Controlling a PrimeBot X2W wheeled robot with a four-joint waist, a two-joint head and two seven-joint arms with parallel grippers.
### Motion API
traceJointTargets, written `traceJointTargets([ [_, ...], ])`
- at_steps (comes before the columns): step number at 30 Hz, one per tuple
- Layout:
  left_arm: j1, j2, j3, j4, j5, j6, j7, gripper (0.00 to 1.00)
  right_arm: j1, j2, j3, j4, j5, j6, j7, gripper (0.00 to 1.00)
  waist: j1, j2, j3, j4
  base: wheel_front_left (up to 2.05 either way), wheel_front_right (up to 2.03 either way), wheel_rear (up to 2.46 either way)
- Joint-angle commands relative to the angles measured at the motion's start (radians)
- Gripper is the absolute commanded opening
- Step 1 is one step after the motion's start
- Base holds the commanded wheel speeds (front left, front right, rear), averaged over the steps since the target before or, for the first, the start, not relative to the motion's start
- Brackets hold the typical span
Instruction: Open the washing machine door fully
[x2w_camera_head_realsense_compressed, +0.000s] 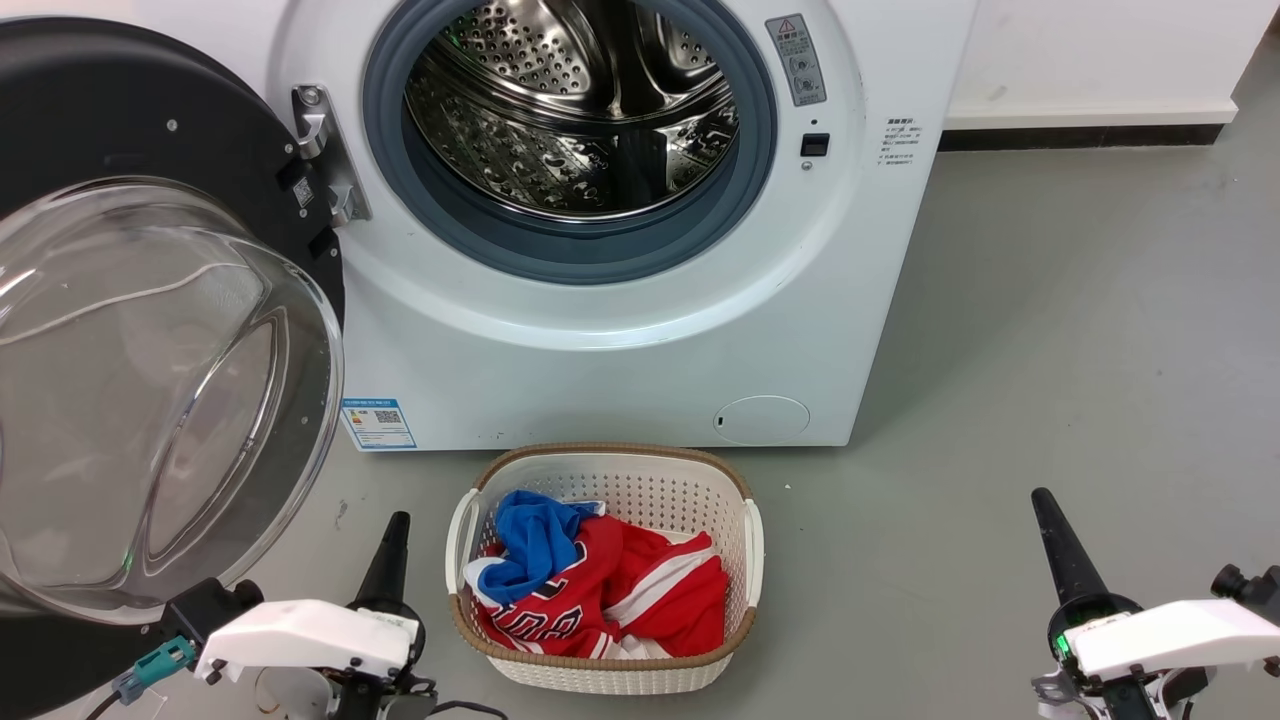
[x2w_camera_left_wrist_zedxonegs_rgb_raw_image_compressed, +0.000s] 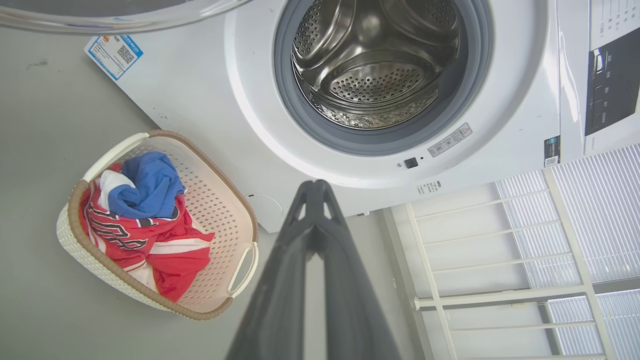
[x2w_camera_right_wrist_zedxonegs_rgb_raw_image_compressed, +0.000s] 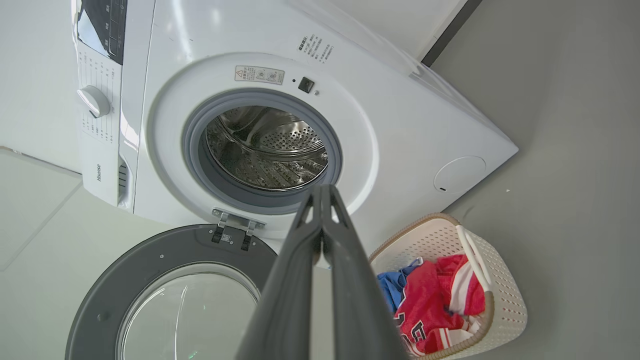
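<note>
Head view, washing machine door (x2w_camera_head_realsense_compressed: 160, 330) beside left fingers (x2w_camera_head_realsense_compressed: 392, 560), right fingers (x2w_camera_head_realsense_compressed: 1065, 555) farther, all pressed together

The washing machine door (x2w_camera_head_realsense_compressed: 120, 110) hangs wide open on the left. Its big glass bowl (x2w_camera_head_realsense_compressed: 140, 400) sticks out and blocks the way just beside the left end effector (x2w_camera_head_realsense_compressed: 398, 522). The round drum hole (x2w_camera_head_realsense_compressed: 570, 130) is open in front. A basket (x2w_camera_head_realsense_compressed: 610, 462) of clothes (x2w_camera_head_realsense_compressed: 640, 590) sits on the floor (x2w_camera_head_realsense_compressed: 1050, 330) below it. To the right, the grey floor gives lots of room.
</note>
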Motion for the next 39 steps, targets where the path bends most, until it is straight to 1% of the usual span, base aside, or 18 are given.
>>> traceJointTargets([
  [1,-0.021,0.001,0.014,-0.01,-0.018,-0.007,0.007,0.0,-0.026,-0.007,-0.003,-0.002,0.026,0.0,0.003,0.0,0.0,0.0,0.0,0.0,0.0,0.0,0.0],
  [18,-0.025,-0.023,0.074,-0.011,-0.153,-0.05,0.05,0.0,-0.049,-0.006,-0.017,0.022,0.193,0.0,0.019,0.0,0.0,0.0,0.002,0.003,0.0,0.0,0.0],
  [39,-0.028,-0.048,0.138,-0.011,-0.294,-0.092,0.097,0.0,-0.071,-0.003,-0.033,0.049,0.365,0.0,0.037,0.0,0.0,0.0,0.003,0.006,0.0,0.0,0.0],
])
